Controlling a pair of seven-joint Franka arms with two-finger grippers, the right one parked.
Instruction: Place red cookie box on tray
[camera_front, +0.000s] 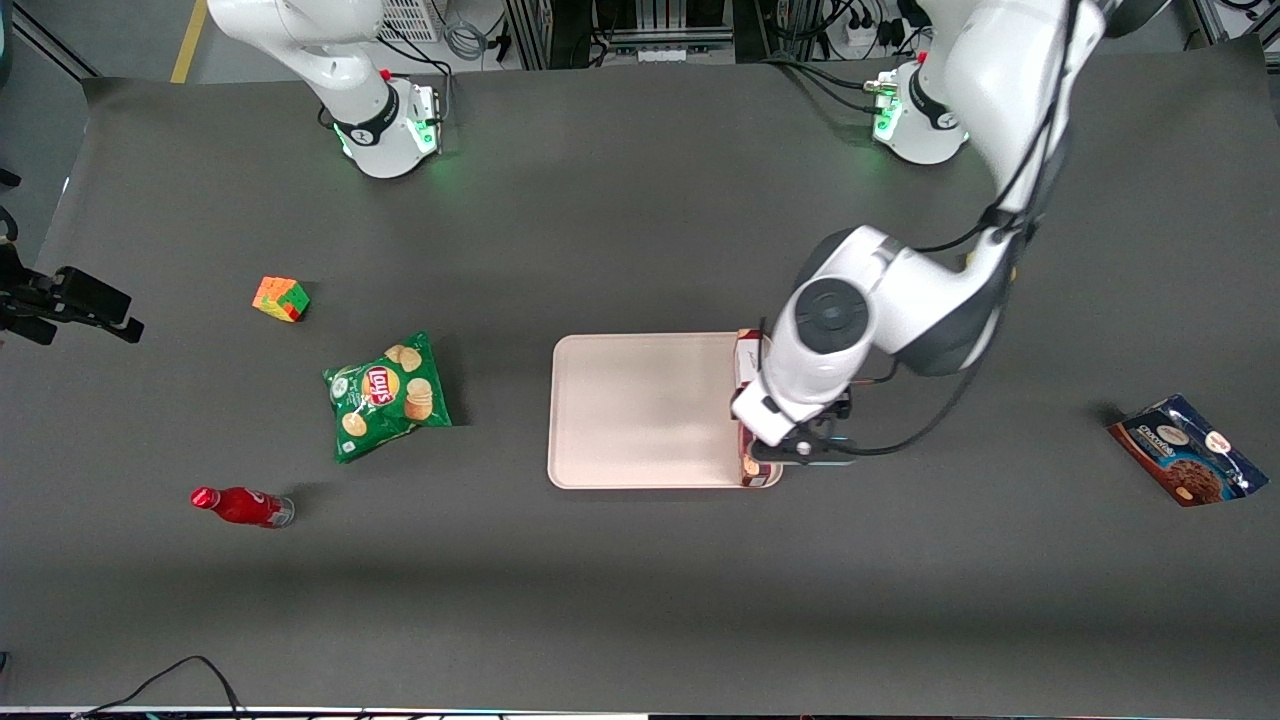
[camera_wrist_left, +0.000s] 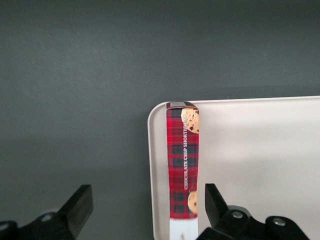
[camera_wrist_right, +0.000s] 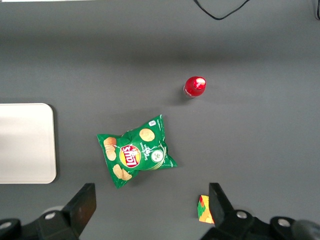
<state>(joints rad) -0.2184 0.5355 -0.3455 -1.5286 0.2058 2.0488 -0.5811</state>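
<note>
So the red cookie box (camera_wrist_left: 183, 162) was sitting on the tray (camera_front: 640, 410), right along the tray edge that faces the working arm's end of the table. It was standing on its narrow long side, so from the wrist camera you mostly saw a slim strip of dark red and green plaid with white lettering reading "chocolate chip shortbread" running down it, a cookie picture at each end, and a white panel at the end closest to the camera. One end of it sat tucked into the tray's rounded corner. In the front view only bits of the box poked out from under the arm, one end at the tray corner nearest the camera and the other at the corner farther away.

The gripper (camera_wrist_left: 145, 210) hung just above the box with its black fingers (camera_wrist_left: 77, 207) spread wide and nothing between them, not touching the carton. One finger was over the dark table, the other over the tray.

The tray itself was pale pinkish-white with a low rim and nothing else on it.

Other stuff on the table: a green Lay's chip bag (camera_front: 388, 395), a Rubik's cube (camera_front: 281, 298) and a red bottle (camera_front: 241, 506) toward the parked arm's end, and a blue chocolate cookie box (camera_front: 1187, 449) way out toward the working arm's end.
</note>
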